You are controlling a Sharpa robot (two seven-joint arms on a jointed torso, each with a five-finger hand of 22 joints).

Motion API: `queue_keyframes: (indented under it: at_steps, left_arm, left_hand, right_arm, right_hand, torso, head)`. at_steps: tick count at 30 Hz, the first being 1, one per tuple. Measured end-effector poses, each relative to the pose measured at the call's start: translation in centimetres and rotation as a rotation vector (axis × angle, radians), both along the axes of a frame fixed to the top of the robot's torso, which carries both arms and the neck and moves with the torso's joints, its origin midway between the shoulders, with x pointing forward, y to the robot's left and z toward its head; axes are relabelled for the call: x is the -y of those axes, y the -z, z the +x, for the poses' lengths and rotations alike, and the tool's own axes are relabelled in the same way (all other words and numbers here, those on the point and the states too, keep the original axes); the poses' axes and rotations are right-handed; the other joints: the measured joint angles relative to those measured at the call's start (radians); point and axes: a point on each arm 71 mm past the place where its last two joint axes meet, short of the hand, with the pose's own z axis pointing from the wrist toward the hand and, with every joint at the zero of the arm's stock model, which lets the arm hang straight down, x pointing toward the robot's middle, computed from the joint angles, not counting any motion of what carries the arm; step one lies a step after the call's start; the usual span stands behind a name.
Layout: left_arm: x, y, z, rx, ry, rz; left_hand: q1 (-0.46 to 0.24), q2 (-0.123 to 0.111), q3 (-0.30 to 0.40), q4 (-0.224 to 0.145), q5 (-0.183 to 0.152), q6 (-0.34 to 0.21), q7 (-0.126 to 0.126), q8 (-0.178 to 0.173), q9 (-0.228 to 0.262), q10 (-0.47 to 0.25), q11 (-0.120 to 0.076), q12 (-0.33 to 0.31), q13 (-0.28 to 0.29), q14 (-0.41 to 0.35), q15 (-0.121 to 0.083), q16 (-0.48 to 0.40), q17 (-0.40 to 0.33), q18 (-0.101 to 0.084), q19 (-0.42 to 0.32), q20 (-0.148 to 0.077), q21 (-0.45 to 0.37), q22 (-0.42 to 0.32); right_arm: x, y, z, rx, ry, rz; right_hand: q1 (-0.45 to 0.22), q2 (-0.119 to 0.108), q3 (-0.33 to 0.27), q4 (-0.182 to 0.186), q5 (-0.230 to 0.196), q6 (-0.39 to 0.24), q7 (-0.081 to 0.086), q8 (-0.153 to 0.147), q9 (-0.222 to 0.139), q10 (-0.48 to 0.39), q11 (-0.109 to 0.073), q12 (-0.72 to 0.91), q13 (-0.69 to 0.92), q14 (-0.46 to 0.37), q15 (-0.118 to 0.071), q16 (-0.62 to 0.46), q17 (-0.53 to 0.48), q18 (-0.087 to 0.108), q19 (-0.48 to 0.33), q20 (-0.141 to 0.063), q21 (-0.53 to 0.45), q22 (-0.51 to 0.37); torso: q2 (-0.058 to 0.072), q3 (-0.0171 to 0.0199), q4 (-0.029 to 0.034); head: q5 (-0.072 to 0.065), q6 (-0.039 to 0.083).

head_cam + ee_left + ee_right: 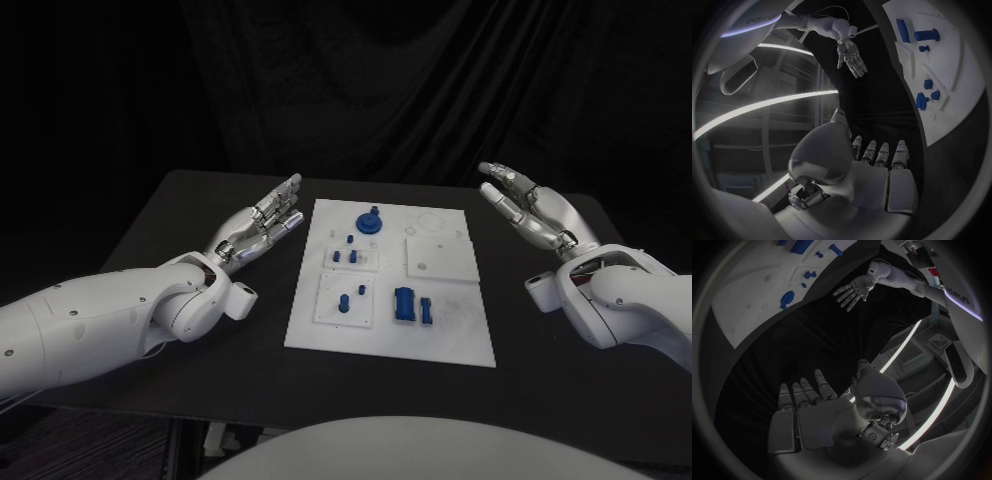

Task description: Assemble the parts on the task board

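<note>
Head camera looks down; both wrist cameras share the task board [389, 280].

Matt white plastic-looking task board [447, 330], blue plastic parts [405, 305], matt black table [188, 200], smooth glossy white arm shells [87, 330]

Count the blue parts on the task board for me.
8, though tiny ones may be missed: one round part at the far end, three small pegs nearer, two small pieces nearer still, then a block and slim bar beside them.

You see a black table [173, 215] before a dark curtain [404, 90]; long bright light strips [761, 107] glow beyond.
</note>
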Motion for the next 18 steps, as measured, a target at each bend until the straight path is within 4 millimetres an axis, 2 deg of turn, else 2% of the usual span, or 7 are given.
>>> queue_keyframes:
  at_steps: [1, 2, 3, 4, 5, 11, 18]
  left_arm:
    - [0.0, -0.1, 0.0, 0.000, -0.002, 0.000]
    - [0.1, -0.1, 0.1, 0.001, -0.004, -0.002]
    - [0.2, -0.2, 0.1, 0.003, -0.006, -0.004]
    - [0.4, -0.4, 0.2, 0.005, -0.009, -0.009]
    - [0.7, -0.5, 0.3, 0.006, -0.012, -0.015]
    - [2.9, -2.1, 1.1, 0.023, -0.069, -0.066]
    - [5.8, -4.3, 2.0, 0.004, -0.218, -0.141]
  left_hand:
    - [-0.053, -0.008, 0.012, -0.012, -0.009, -0.005, 0.008, -0.002, -0.002, 0.002, 0.004, -0.009, -0.002, -0.001, -0.005, 0.000, 0.000, 0.000, -0.001, -0.009, 0.000, -0.007]
    - [-0.102, -0.015, 0.022, -0.022, -0.018, -0.009, 0.017, -0.005, -0.004, 0.002, 0.005, -0.018, -0.003, 0.000, -0.010, 0.000, 0.000, -0.001, -0.002, -0.016, 0.000, -0.013]
    - [-0.146, -0.021, 0.032, -0.032, -0.026, -0.015, 0.023, -0.005, -0.006, -0.001, 0.009, -0.024, -0.004, 0.000, -0.010, 0.000, 0.000, -0.011, -0.002, -0.022, -0.001, -0.018]
    - [-0.189, -0.027, 0.041, -0.041, -0.034, -0.021, 0.028, -0.005, -0.007, 0.001, 0.014, -0.029, -0.005, 0.000, -0.010, 0.000, 0.000, -0.018, -0.004, -0.027, -0.004, -0.022]
    - [-0.232, -0.034, 0.051, -0.051, -0.042, -0.024, 0.037, -0.005, -0.008, 0.002, 0.015, -0.034, -0.005, -0.001, -0.015, 0.000, 0.000, -0.025, -0.006, -0.032, -0.005, -0.025]
    - [-0.460, -0.067, 0.100, -0.099, -0.082, -0.074, 0.077, -0.011, -0.011, 0.002, 0.023, -0.046, -0.007, -0.002, -0.020, 0.000, 0.000, -0.040, -0.006, -0.061, -0.005, -0.038]
    - [-0.656, -0.116, 0.142, -0.142, -0.118, -0.111, 0.120, -0.011, -0.012, 0.002, 0.023, -0.054, -0.008, 0.000, -0.025, 0.000, 0.001, -0.063, -0.007, -0.113, -0.005, -0.042]
  right_arm:
    - [-0.1, -0.1, 0.1, 0.002, -0.001, 0.003]
    - [-0.3, -0.2, 0.2, 0.004, -0.002, 0.007]
    - [-0.4, -0.2, 0.3, 0.005, -0.003, 0.011]
    - [-0.7, -0.3, 0.4, 0.005, -0.004, 0.019]
    - [-0.9, -0.3, 0.5, 0.004, -0.004, 0.026]
    - [-2.9, -0.4, 1.7, -0.014, 0.007, 0.116]
    - [-6.1, -0.4, 3.2, -0.075, 0.050, 0.301]
  right_hand:
    - [-0.108, -0.054, 0.029, -0.029, -0.027, -0.037, -0.002, -0.026, -0.027, -0.005, -0.024, -0.028, -0.023, -0.005, -0.022, -0.005, -0.001, 0.000, -0.001, -0.029, 0.000, -0.005]
    - [-0.180, -0.076, 0.048, -0.048, -0.045, -0.062, -0.003, -0.043, -0.045, -0.006, -0.042, -0.048, -0.064, -0.006, -0.075, -0.005, -0.001, 0.000, -0.002, -0.048, 0.000, -0.007]
    - [-0.243, -0.083, 0.068, -0.104, -0.102, -0.084, -0.003, -0.096, -0.102, -0.007, -0.093, -0.090, -0.096, -0.007, -0.098, -0.005, -0.001, 0.000, -0.002, -0.067, 0.000, -0.007]
    - [-0.299, -0.087, 0.124, -0.127, -0.125, -0.110, -0.003, -0.118, -0.124, -0.007, -0.114, -0.125, -0.109, -0.008, -0.106, -0.005, -0.002, 0.000, -0.002, -0.119, 0.000, -0.007]
    - [-0.340, -0.088, 0.143, -0.135, -0.134, -0.159, -0.003, -0.127, -0.132, -0.007, -0.121, -0.138, -0.114, -0.007, -0.108, -0.005, -0.002, 0.000, -0.002, -0.135, 0.000, -0.007]
    - [-0.536, -0.092, 0.155, -0.141, -0.137, -0.187, -0.003, -0.129, -0.138, -0.007, -0.124, -0.144, -0.118, -0.007, -0.108, -0.005, -0.002, 0.000, -0.002, -0.143, 0.000, -0.008]
    - [-0.548, -0.093, 0.155, -0.141, -0.137, -0.186, -0.003, -0.129, -0.139, -0.007, -0.124, -0.144, -0.117, -0.007, -0.108, -0.005, -0.002, 0.000, -0.002, -0.143, 0.000, -0.008]
  torso:
    - [0.000, -0.0002, 0.0000]
    - [0.001, -0.0003, -0.0001]
    - [0.001, -0.0002, -0.0005]
    - [0.001, 0.0000, -0.0012]
    - [0.001, 0.0004, -0.0025]
    - [-0.004, 0.0080, -0.0144]
    - [-0.014, 0.0205, -0.0374]
  head:
    - [0.000, 0.002]
    - [-0.001, 0.005]
    - [-0.001, 0.009]
    - [-0.002, 0.014]
    - [-0.004, 0.021]
    - [-0.011, 0.083]
    - [-0.024, 0.186]
